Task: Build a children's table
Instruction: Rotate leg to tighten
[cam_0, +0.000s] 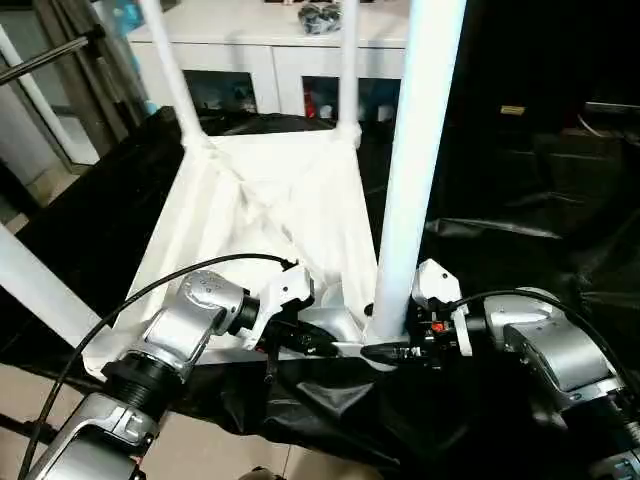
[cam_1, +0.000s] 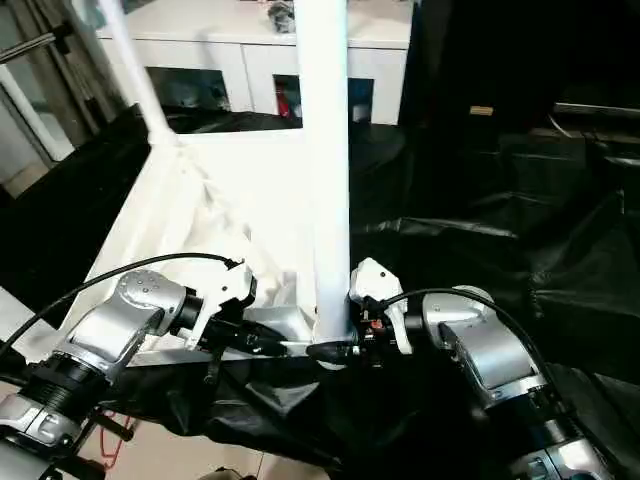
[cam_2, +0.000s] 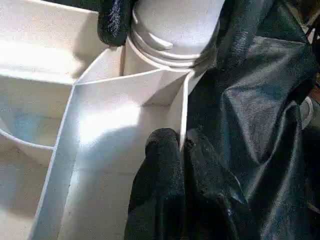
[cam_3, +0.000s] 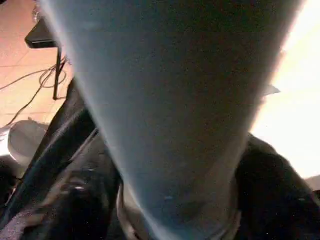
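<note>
Your white tabletop (cam_0: 265, 215) lies upside down on a black sheet (cam_0: 520, 270), ribbed underside up, two far legs (cam_0: 348, 60) and the near left one already standing in their corner sockets. Nearest you, a fourth leg (cam_0: 415, 170) rises upright from the near right corner socket (cam_2: 170, 47), its threaded collar not quite buried. Your left gripper (cam_2: 172, 150) is pinched shut on the tabletop's thin side wall just beside that socket. Your right gripper (cam_0: 385, 351) sits at the leg's foot, fingers on either side of the tube; whether they clamp it you cannot tell. The risk, as you should judge it: release early and an unseated leg may lean or cross-thread, or the thin wall slips free and the top skids
</note>
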